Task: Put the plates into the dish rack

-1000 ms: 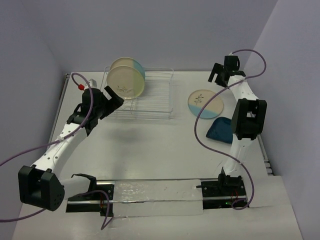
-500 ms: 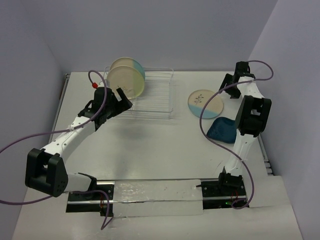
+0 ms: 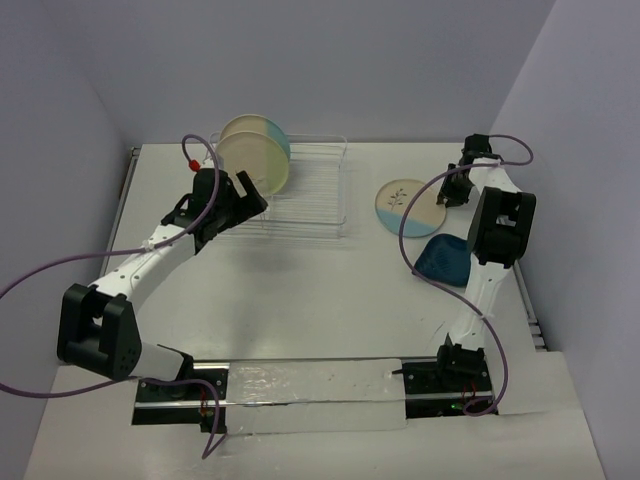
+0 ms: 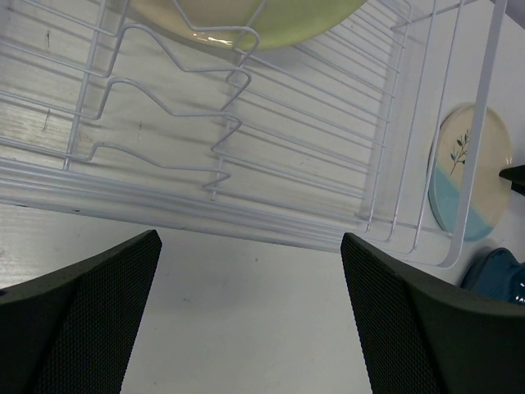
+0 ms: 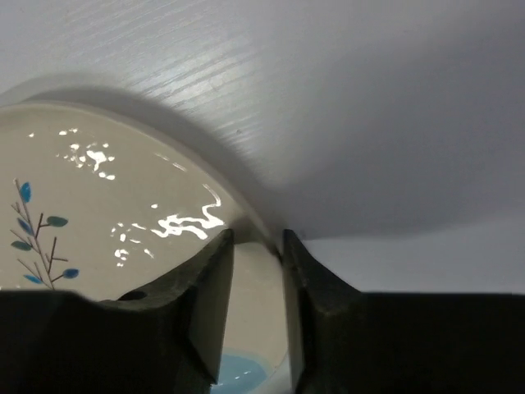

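Jaws: left gripper (image 4: 248,240) wide apart; right gripper (image 5: 257,246) narrow, astride rim of cream-and-blue sprig plate (image 5: 98,205), clamping unclear.
Silver wire dish rack (image 3: 322,190), 11 o'clock: two upright cream plates (image 3: 250,165).

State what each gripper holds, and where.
Left fingers: spread, nothing held. Right fingers straddle the rim of the round cream-and-light-blue sprig plate; a firm hold cannot be told.
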Robot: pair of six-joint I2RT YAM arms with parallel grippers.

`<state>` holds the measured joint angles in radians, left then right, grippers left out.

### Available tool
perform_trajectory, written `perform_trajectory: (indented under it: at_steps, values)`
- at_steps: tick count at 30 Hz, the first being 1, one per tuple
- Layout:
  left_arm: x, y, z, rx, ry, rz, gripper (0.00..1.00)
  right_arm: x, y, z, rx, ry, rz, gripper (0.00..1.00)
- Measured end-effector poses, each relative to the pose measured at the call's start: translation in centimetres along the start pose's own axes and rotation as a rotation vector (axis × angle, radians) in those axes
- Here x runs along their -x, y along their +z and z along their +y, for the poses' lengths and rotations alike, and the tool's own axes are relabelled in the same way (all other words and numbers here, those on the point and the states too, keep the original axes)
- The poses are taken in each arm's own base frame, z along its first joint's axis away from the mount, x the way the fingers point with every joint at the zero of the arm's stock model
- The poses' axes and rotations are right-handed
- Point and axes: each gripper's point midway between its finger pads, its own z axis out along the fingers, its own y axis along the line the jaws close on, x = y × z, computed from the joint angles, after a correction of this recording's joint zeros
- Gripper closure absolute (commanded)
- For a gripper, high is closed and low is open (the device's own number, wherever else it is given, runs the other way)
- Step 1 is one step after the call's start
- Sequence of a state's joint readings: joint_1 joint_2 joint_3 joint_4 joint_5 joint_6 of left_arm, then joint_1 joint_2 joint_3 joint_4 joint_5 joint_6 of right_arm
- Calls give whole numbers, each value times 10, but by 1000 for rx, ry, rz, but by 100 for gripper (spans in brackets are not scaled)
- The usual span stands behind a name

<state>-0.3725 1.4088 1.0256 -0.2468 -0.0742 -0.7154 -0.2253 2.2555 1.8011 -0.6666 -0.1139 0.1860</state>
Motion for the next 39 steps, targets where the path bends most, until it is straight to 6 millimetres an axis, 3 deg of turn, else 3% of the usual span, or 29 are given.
perform_trajectory:
  at_steps: [6,8,17,28,39]
  values:
    - [0,3,0,2,5,2,1,0,0,0,16,-6,4,96]
    - [0,4,0,3,6,3,1,-2,-1,0,22,-10,6,99]
    - [0,4,-2,-11,14,2,1,-15,-8,7,80,-50,19,100]
    - [-2,3,-8,-39,23,14,1,-62,-24,23,85,-109,55,100]
    - [-10,10,-9,-45,31,40,1,-111,-49,11,24,-253,80,100]
